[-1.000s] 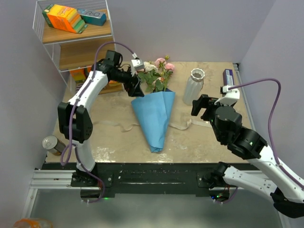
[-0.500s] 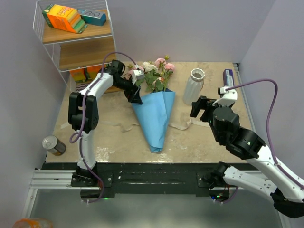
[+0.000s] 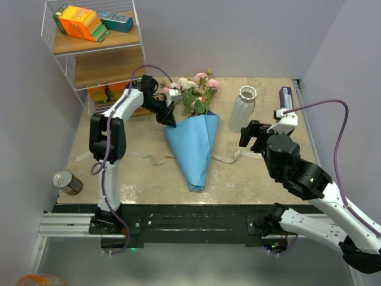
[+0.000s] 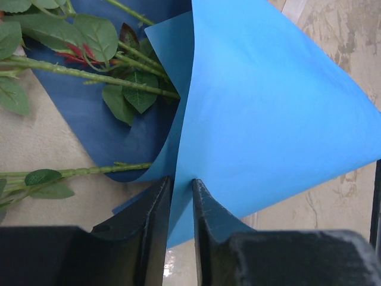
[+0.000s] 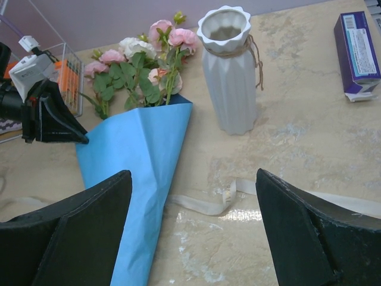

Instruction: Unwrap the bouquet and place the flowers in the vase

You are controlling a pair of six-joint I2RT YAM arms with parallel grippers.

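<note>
Two hands: left hand (image 4: 181, 182) nips the paper edge of the bouquet (image 4: 268, 107); right hand (image 5: 193, 179) gapes, empty.

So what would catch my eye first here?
Probably the bright blue paper cone lying in the middle of the table, with pink and cream roses spilling out of its far end. The left gripper pinches the cone's far left corner, while a white ribbed vase stands upright just right of the roses, the open right gripper near it.

bouquet (image 5: 140, 155) lies left of the upright vase (image 5: 229, 89); loose ribbon (image 5: 202, 205) nearby.
</note>
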